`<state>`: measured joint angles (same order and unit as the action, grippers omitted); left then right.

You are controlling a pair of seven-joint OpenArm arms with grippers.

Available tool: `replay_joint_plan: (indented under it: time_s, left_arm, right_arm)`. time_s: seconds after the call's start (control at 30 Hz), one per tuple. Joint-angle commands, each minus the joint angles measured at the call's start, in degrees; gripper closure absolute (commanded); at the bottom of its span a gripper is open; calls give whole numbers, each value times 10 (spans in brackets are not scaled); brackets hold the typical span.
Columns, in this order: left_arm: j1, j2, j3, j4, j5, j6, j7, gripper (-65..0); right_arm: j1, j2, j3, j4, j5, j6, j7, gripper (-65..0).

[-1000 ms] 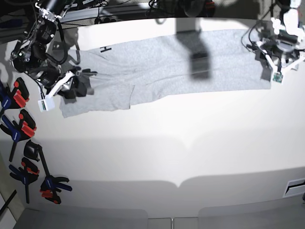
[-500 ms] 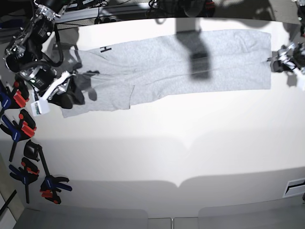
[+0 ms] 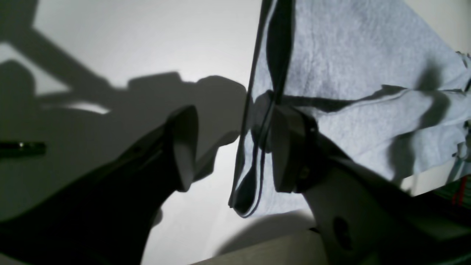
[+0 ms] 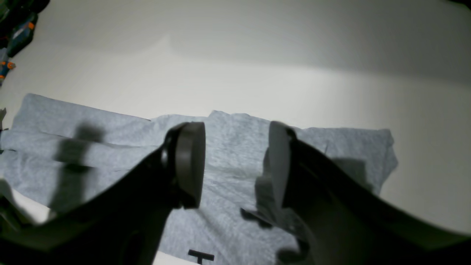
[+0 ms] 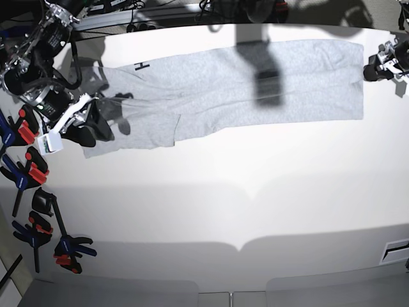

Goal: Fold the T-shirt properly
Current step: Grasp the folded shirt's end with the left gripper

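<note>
Nearest the viewer in the base view, the bare white table (image 5: 211,211) spreads across the frame, with a cluster of black spring clamps with red and blue grips (image 5: 32,192) lying along its left edge. Farther back, the large light heather-grey short-sleeved cotton T-shirt (image 5: 243,83) lies as a long flat band across the far part of the table, running from the far left to the far right; one black block letter (image 5: 141,66) shows near its far-left edge, and a sleeve flap hangs toward the viewer at the left end. The right end effector (image 5: 89,125) sits at the left end of the band, over the sleeve flap; in the right wrist view its two dark fingers (image 4: 189,162) stand wide apart above the grey cloth, gripping nothing. The left end effector (image 5: 383,64) is at the far right edge of the table, just beside the shirt's right end. In the left wrist view its fingers (image 3: 184,147) are spread wide, straddling the hem edge of the cloth, one over bare table and one over fabric, not closed on it.
</note>
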<state>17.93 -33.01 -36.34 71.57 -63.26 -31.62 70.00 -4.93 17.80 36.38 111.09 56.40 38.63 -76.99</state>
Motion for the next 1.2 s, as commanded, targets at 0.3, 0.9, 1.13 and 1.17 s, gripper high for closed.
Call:
replay_joint_plan:
  time_s: [0.3,0.9,1.13,1.17]
  left_arm:
    - [0,-11,-3,4,-122,-28,50,-297]
    - [-2,52,-3,4,-139,-43,63,-297]
    - [-22,56,-3,4,-134,-53,34,-297]
    - [-24,57,-3,4,-133,-53,33,-297]
  right_arm:
    - [6,9,3,10,15,6,15,-265]
    - [6,9,3,10,15,6,15,-265]
    - [6,9,3,10,28,6,15,-265]
    - [6,9,3,10,28,6,15,-265]
